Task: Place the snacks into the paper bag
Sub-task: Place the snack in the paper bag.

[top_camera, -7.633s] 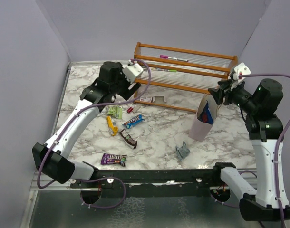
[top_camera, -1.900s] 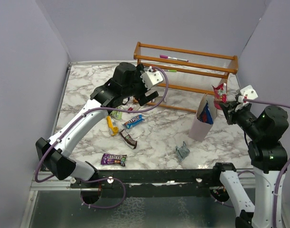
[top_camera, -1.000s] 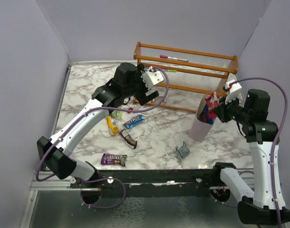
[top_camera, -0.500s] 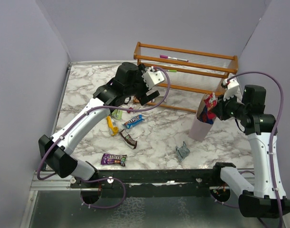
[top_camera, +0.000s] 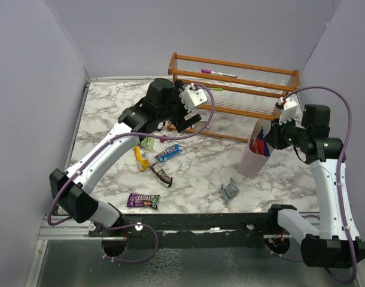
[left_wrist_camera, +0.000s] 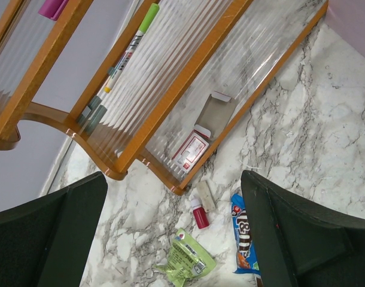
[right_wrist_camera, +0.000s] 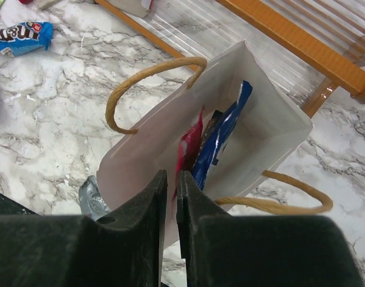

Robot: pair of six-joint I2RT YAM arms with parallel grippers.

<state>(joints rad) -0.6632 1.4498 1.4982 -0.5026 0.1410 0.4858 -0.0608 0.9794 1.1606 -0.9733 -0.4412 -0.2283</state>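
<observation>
The marbled tabletop [top_camera: 200, 173] fills most of the scene, with a wooden rack [top_camera: 233, 64] along its far side. Just in front of the rack's right end stands the paper bag [top_camera: 252, 156], mouth up and string handles splayed to either side.

The right pincer [right_wrist_camera: 172, 176] hangs directly over that mouth. Its jaws are barely parted, and I see nothing between them. The left pincer [left_wrist_camera: 173, 179] is spread wide and empty, hovering high near the rack's left end.

Three snacks sit on end inside the bag, a red wrapper [right_wrist_camera: 187, 149], a blue wrapper [right_wrist_camera: 221, 140] and a dark one between them. The rest lie on the tabletop, well apart from the bag:
- blue bar [top_camera: 168, 152]
- green packet [top_camera: 146, 142]
- yellow bar [top_camera: 140, 158]
- dark brown bar [top_camera: 160, 175]
- purple packet [top_camera: 142, 200]
- grey-teal packet [top_camera: 230, 191], the nearest to the bag

This looks like the letting-go of the red wrapper. To do it well, I'd open the jaws fully while they are centred over the mouth. Then I'd lift straight up, clear of the handles. The bag looks light, and a snagged loop or a sideways brush could tip it.
</observation>
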